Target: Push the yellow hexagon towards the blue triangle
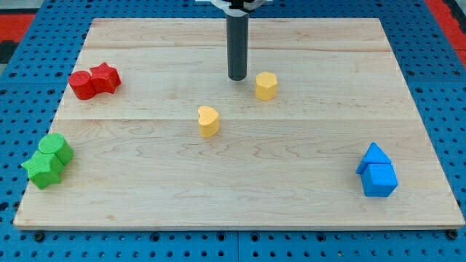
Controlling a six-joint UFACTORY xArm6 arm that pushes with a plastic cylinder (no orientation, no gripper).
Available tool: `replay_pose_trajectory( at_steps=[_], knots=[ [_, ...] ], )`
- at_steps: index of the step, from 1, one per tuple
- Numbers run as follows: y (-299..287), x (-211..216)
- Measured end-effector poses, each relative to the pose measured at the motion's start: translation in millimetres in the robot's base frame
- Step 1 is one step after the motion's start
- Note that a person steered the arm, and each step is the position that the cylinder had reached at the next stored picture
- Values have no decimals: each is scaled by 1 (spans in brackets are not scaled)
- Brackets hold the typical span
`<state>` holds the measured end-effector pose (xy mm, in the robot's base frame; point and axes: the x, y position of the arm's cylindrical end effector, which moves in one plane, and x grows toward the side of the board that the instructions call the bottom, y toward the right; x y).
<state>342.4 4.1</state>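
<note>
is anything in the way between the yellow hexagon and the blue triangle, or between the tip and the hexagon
Nothing visible. My tip sits just to the view's left of the yellow hexagon, with only bare board between them. From the hexagon to the blue triangle at the view's lower right no block stands in the way; the yellow heart lies off that line, to the lower left.

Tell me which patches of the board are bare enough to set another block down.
Widest bare patch: the bottom middle, between the green blocks and the blue triangle with its blue cube, below the yellow heart. The top right beyond the yellow hexagon is bare too. Crowded: around my tip, and by the red blocks.
</note>
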Motion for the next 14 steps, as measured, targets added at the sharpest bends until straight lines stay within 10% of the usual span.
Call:
replay_pose_trajectory(
  at_steps=[7, 9, 14],
  knots=[
    [153, 17],
    [154, 91],
    [125, 102]
  ],
)
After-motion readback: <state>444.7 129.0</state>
